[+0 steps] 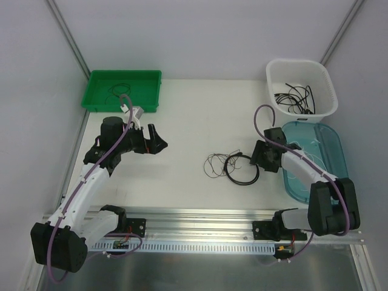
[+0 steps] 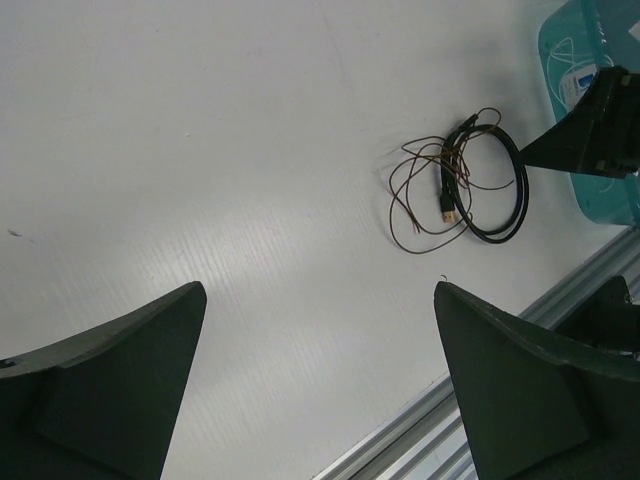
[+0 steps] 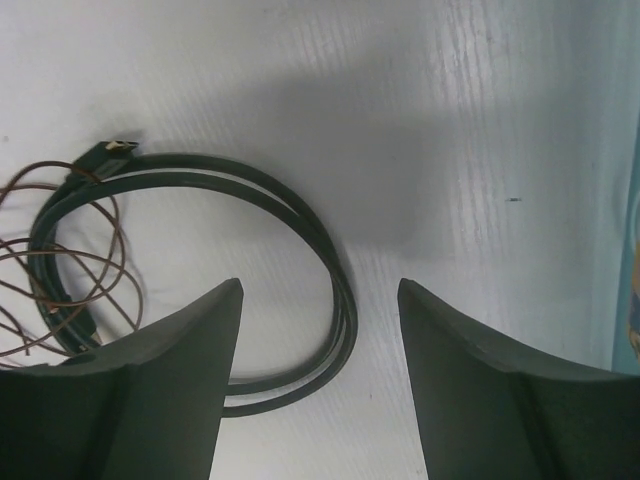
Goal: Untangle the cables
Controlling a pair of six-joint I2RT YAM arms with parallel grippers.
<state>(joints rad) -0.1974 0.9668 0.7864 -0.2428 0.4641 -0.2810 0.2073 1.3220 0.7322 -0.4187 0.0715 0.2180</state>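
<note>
A black cable coil [image 1: 242, 183] lies mid-table, tangled with a thin brown wire [image 1: 213, 165] on its left side. My right gripper [image 1: 257, 159] hovers low over the coil's right edge. In the right wrist view its jaws stand apart. The coil's right arc [image 3: 348, 261] runs between them, touching neither finger, and the brown wire [image 3: 118, 225] loops at the left. My left gripper [image 1: 159, 142] hangs open and empty over bare table to the left. Its wrist view shows the coil [image 2: 522, 190] and the brown wire [image 2: 392, 205] far off.
A green tray [image 1: 91, 103] at the back left holds a thin dark cable. The white basket [image 1: 330, 91] at the back right holds several black cables. A teal tray [image 1: 330, 151] sits under the right arm. A metal rail [image 1: 200, 221] edges the near side.
</note>
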